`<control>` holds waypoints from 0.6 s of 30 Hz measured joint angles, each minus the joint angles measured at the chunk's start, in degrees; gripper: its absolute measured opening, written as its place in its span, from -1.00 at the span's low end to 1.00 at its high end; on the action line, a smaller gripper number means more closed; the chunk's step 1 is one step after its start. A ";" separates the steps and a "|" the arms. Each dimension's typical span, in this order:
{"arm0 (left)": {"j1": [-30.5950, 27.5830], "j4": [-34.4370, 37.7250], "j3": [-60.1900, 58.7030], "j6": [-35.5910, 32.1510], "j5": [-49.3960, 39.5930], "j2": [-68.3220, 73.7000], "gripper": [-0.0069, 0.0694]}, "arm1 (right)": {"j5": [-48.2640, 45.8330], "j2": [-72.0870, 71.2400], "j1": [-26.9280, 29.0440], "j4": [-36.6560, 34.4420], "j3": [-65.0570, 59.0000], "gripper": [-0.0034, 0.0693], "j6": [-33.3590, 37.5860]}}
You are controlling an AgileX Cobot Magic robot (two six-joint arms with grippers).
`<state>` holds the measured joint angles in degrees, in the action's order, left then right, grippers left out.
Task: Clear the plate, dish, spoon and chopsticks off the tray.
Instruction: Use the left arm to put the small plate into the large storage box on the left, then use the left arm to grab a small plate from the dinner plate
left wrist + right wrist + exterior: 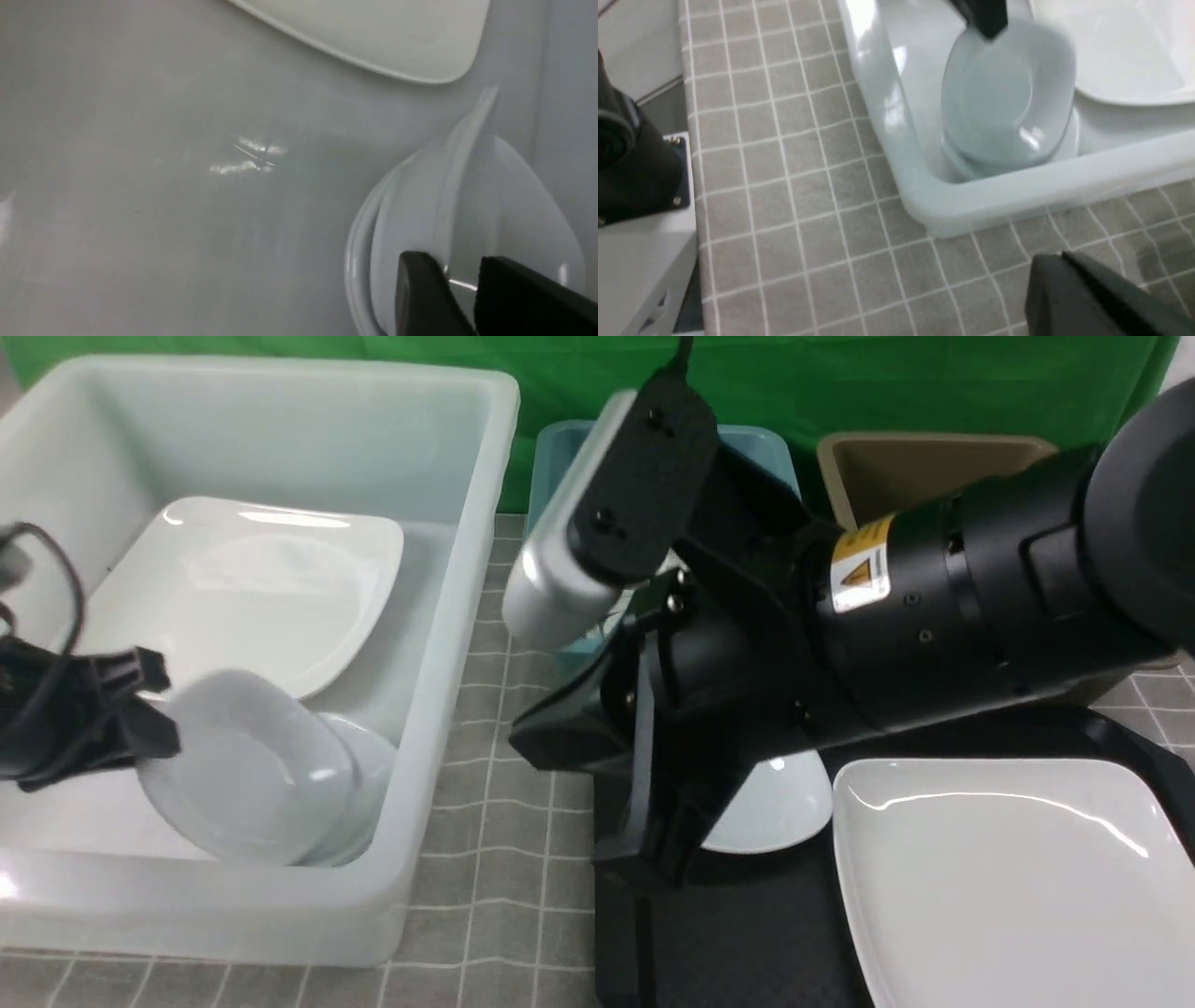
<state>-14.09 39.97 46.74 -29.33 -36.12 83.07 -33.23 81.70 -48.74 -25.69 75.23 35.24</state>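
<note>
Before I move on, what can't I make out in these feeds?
Spoon, chopsticks: in no view; the right arm covers much of the tray in front view.
Left tool: straddles the dish rim; grip unclear, blurred in wrist view.
Plate on the tray: cut off by front view's edge.

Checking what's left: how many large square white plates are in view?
2. One plate lies on the black tray on the robot's right; a second plate lies inside the white bin on its left. The right arm covers part of the tray, so another could be hidden.
</note>
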 joint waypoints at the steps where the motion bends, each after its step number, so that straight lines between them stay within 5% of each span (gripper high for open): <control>1: 0.82 -0.19 0.00 -0.79 0.17 0.73 -0.09 | 0.31 0.00 0.00 0.00 0.45 -0.83 -1.24; 7: 1.69 -6.08 0.47 1.60 -0.43 0.41 0.24 | 1.59 0.44 0.00 0.34 5.74 -0.83 -10.81; 11: 1.69 -12.92 2.87 8.09 -1.50 -3.40 0.24 | -2.80 3.09 0.00 4.19 13.20 -0.82 -15.74; 15: 2.28 -11.60 5.65 9.93 -4.29 -7.52 0.05 | -12.17 5.71 0.00 13.81 19.08 -0.82 -22.61; 18: 8.23 -5.68 7.47 8.32 -7.58 -11.18 -0.41 | -22.78 5.48 0.22 29.14 23.74 -0.81 -29.51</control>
<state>-5.86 34.29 54.21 -21.01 -43.70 71.89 -56.01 87.18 -48.51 3.45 98.97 5.73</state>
